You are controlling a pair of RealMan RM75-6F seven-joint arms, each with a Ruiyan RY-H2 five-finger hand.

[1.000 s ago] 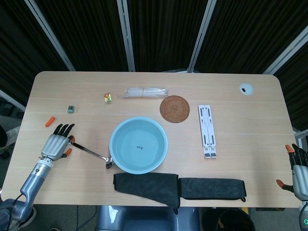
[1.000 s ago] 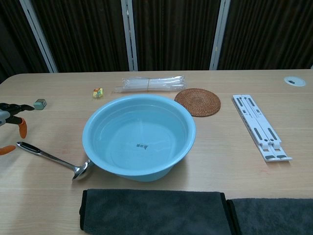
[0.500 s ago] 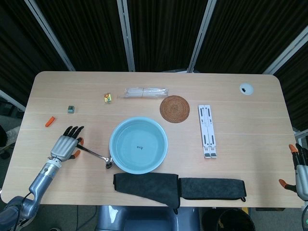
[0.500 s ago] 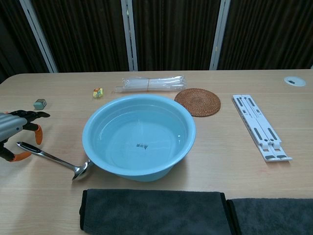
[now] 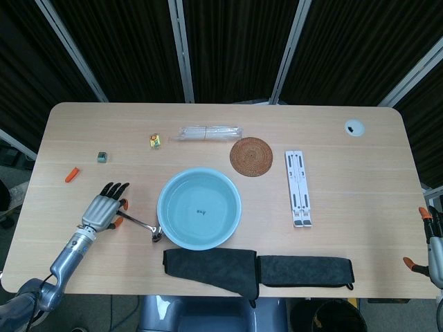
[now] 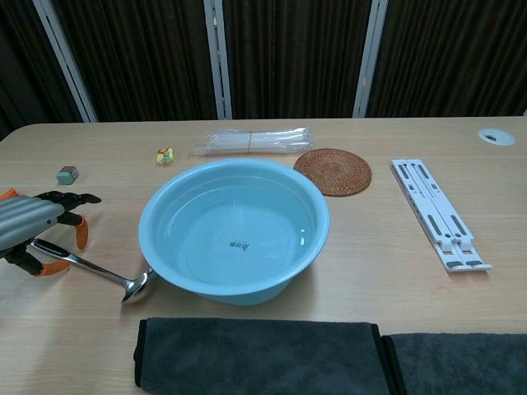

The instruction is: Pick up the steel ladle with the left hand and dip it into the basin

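Observation:
The steel ladle (image 5: 142,224) (image 6: 99,273) lies flat on the table, its bowl touching the left side of the light blue basin (image 5: 199,208) (image 6: 235,230). My left hand (image 5: 105,208) (image 6: 37,226) hovers over the handle's black end with its fingers spread and holds nothing. Only part of my right hand (image 5: 430,235) shows, at the lower right edge of the head view, well away from the ladle and off the table. It holds nothing.
Two dark cloths (image 5: 256,268) lie along the front edge. A woven coaster (image 5: 251,156), a white folding stand (image 5: 298,188) and a clear plastic pack (image 5: 209,132) sit behind and right of the basin. Small items (image 5: 101,157) lie at far left.
My left hand has moved right and nearer the front edge, from beside the handle's end to over it. The ladle has not moved. My right hand has barely moved at the frame edge.

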